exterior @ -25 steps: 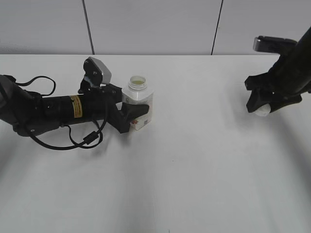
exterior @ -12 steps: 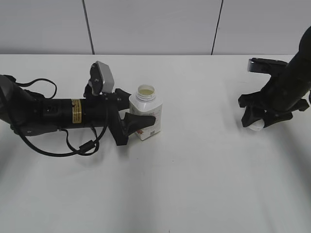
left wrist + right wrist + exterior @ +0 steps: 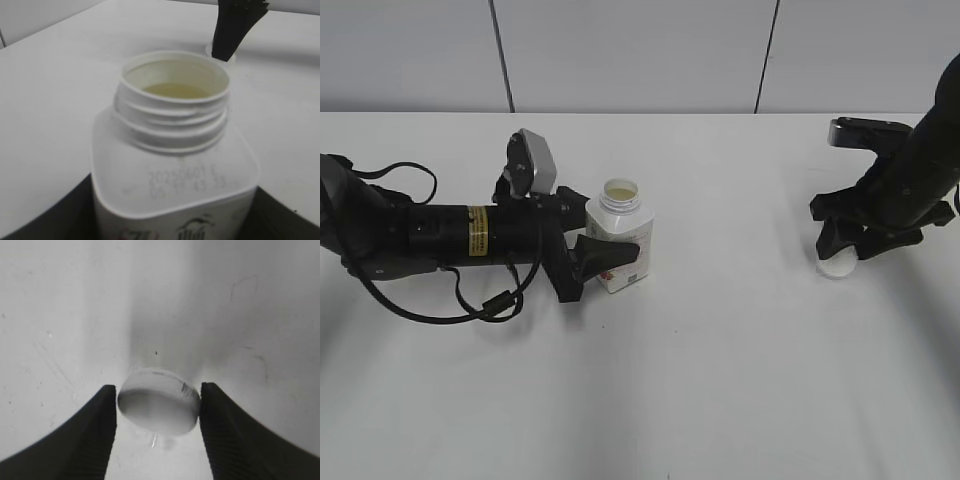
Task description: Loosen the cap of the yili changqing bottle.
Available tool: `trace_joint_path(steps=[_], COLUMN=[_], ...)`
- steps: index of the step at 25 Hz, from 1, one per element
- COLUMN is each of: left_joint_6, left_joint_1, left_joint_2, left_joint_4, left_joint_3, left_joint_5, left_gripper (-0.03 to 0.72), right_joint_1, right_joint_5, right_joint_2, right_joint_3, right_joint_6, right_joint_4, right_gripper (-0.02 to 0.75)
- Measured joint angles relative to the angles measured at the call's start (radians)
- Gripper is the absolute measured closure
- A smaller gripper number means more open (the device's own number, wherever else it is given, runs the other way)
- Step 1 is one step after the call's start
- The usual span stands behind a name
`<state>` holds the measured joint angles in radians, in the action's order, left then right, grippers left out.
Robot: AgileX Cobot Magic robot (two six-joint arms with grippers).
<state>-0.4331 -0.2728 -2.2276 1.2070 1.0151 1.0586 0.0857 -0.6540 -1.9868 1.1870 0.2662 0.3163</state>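
The yili changqing bottle (image 3: 620,228) stands upright on the white table with its threaded neck open and pale liquid showing inside. My left gripper (image 3: 608,250) lies low along the table and is shut on the bottle's body. In the left wrist view the bottle (image 3: 175,165) fills the frame with dark fingers at both lower corners. The white cap (image 3: 837,266) lies on the table at the right, under my right gripper (image 3: 842,250). In the right wrist view the cap (image 3: 159,407) sits between the fingertips of my right gripper (image 3: 158,395), whose jaws stand slightly apart with a thin gap on the left.
The left arm and its cable (image 3: 450,300) lie across the left of the table. A grey panelled wall (image 3: 640,50) runs along the table's far edge. The right arm's fingers (image 3: 235,25) show in the distance in the left wrist view.
My left gripper has shifted the bottle a little right and toward the front. My right gripper has come down to the table with the cap, and the cap now shows just below its fingers.
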Motion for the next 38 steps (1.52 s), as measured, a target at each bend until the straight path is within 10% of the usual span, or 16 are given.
trace_joint_path(steps=[10, 28, 38], left_joint_6=[-0.023, -0.052, -0.054], left_joint_1=[0.000, 0.137, 0.201], left_joint_2=[0.000, 0.073, 0.238], left_joint_4=[0.010, 0.251, 0.303], left_joint_3=[0.000, 0.000, 0.000], left_joint_5=[0.003, -0.009, -0.319], left_gripper=[0.206, 0.111, 0.111], right_joint_1=[0.000, 0.000, 0.000], right_joint_5=[-0.001, -0.027, -0.039], right_joint_2=[0.000, 0.000, 0.000], right_joint_3=[0.000, 0.000, 0.063], right_joint_6=[0.004, 0.008, 0.028], right_joint_4=[0.004, 0.004, 0.005], right_gripper=[0.162, 0.153, 0.153])
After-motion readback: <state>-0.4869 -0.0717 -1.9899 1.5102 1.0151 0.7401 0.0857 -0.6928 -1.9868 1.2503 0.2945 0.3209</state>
